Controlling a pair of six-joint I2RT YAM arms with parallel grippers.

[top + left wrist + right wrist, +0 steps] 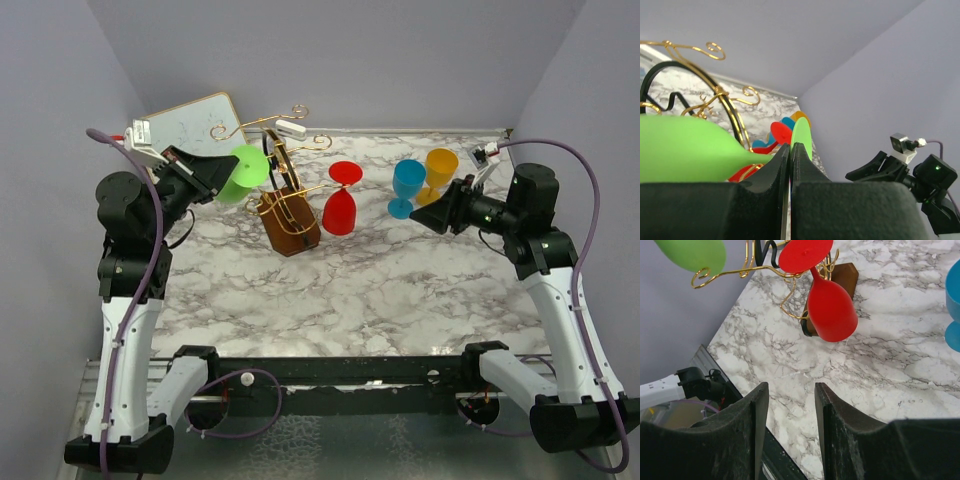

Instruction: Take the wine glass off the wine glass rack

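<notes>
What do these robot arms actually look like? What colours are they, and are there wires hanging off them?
The left arm and right arm match: white shells on the lower links, black joints and black bases. A purple cable loops along each. The left gripper and right gripper are black wedges, each ending in two flat matte fingers.

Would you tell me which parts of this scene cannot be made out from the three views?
Left wrist: the green wine glass stem where the left gripper pinches it, hidden by its jaws.
Right wrist: the blue wine glass, cut off by the right edge.
Top: the yellow wine glass foot, partly behind the right gripper; whether the green foot is clear of the wine glass rack, as wires overlap it.
</notes>
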